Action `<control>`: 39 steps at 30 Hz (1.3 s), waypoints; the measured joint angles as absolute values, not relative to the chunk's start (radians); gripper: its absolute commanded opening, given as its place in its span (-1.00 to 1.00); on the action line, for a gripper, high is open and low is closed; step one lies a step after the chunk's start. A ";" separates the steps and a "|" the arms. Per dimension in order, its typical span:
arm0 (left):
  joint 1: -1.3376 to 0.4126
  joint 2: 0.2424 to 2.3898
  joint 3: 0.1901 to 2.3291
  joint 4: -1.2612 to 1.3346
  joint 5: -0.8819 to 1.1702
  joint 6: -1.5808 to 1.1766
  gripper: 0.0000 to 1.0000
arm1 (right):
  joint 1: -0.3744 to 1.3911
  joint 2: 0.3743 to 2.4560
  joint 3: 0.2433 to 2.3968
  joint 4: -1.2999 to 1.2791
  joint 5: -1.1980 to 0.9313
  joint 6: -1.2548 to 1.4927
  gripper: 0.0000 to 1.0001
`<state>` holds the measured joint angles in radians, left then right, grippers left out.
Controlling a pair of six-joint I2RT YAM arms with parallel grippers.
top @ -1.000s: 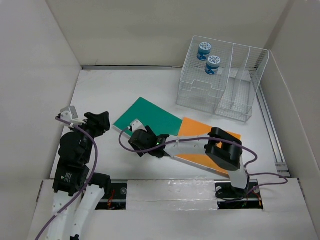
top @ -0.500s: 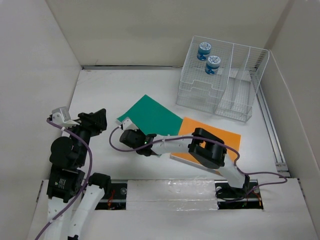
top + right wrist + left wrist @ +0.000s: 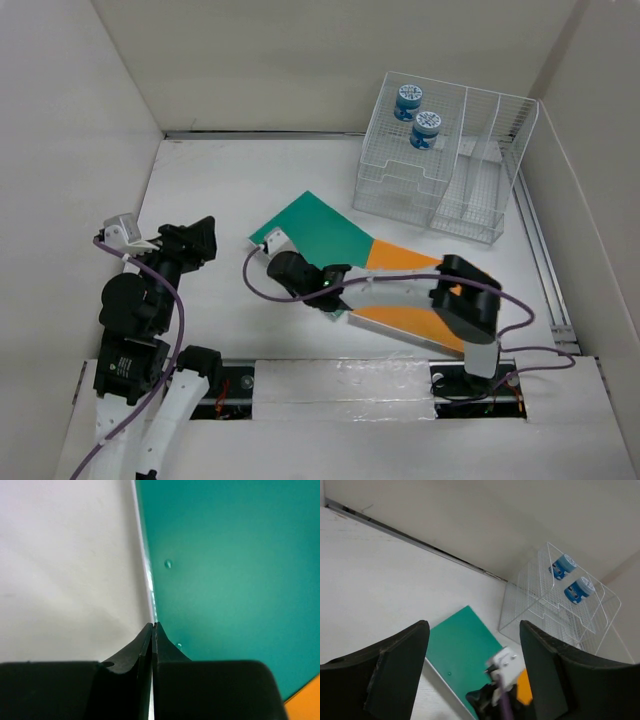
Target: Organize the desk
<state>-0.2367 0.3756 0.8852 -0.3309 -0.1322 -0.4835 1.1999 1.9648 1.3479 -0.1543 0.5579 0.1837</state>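
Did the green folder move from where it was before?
Yes. The green folder slid to the right across the desk, and it now lies closer to the wire rack.

Matt white desk (image 3: 215, 185), smooth green sheet (image 3: 318, 228), wire-mesh rack (image 3: 398, 193)
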 measured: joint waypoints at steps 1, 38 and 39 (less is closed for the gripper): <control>-0.237 0.376 0.885 -0.331 -0.125 -0.488 0.46 | 1.195 1.900 1.316 -0.144 0.521 0.187 -1.00; -0.241 0.740 0.605 -0.266 -0.017 -0.867 0.77 | 1.162 2.019 1.295 -0.189 0.638 0.236 -1.00; -0.241 0.758 0.596 -0.254 -0.010 -0.871 0.78 | 1.165 2.016 1.285 -0.178 0.648 0.237 -1.00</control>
